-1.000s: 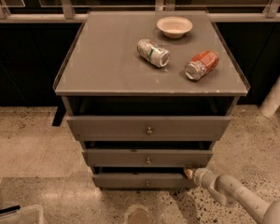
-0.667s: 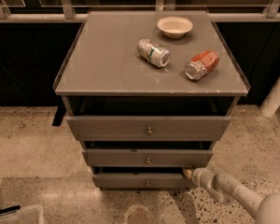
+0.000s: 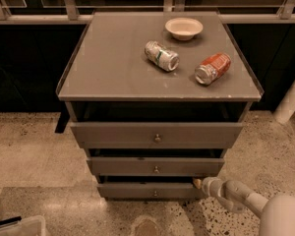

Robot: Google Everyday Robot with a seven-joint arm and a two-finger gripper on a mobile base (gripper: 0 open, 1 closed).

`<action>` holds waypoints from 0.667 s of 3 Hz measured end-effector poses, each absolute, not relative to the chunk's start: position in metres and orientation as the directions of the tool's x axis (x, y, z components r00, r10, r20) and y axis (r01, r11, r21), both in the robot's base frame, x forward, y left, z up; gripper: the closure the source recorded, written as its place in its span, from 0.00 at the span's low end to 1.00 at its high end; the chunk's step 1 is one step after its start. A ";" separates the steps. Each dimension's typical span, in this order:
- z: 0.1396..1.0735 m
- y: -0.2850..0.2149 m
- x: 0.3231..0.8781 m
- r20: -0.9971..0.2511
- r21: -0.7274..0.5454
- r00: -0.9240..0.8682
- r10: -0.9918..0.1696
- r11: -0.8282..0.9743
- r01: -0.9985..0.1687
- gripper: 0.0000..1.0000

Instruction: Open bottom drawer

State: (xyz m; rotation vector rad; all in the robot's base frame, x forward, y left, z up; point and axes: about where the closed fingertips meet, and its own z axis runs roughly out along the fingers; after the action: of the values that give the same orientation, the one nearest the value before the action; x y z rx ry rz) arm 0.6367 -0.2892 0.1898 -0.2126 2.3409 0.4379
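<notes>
The bottom drawer [image 3: 137, 191] is the lowest of three grey cabinet drawer fronts, with a small round metal knob [image 3: 155, 193]. It stands slightly pulled out, with a dark gap above its front. My gripper [image 3: 199, 183] reaches in from the lower right on a white arm [image 3: 236, 195]. Its tip sits at the right end of the bottom drawer, at the top edge of the front.
The middle drawer [image 3: 156, 166] and top drawer [image 3: 156, 134] also stand partly out. On the cabinet top [image 3: 108, 68] lie a silver-green can [image 3: 161, 56], a red can [image 3: 212, 68] and a white bowl [image 3: 184, 28]. Speckled floor all around; a clear bin [image 3: 17, 227] at lower left.
The gripper and arm stay at the right end of the bottom drawer, almost unmoved. The drawers look the same.
</notes>
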 end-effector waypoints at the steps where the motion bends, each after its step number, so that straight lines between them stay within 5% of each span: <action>1: 0.194 -0.297 0.625 -0.675 0.266 -0.737 -0.010 0.929 -0.257 1.00; 2: 0.205 -0.300 0.606 -0.666 0.299 -0.746 0.000 0.916 -0.266 1.00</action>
State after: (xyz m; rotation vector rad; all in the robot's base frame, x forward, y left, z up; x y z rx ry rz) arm 0.6057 -0.3004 0.2046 -0.1885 2.3699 0.4952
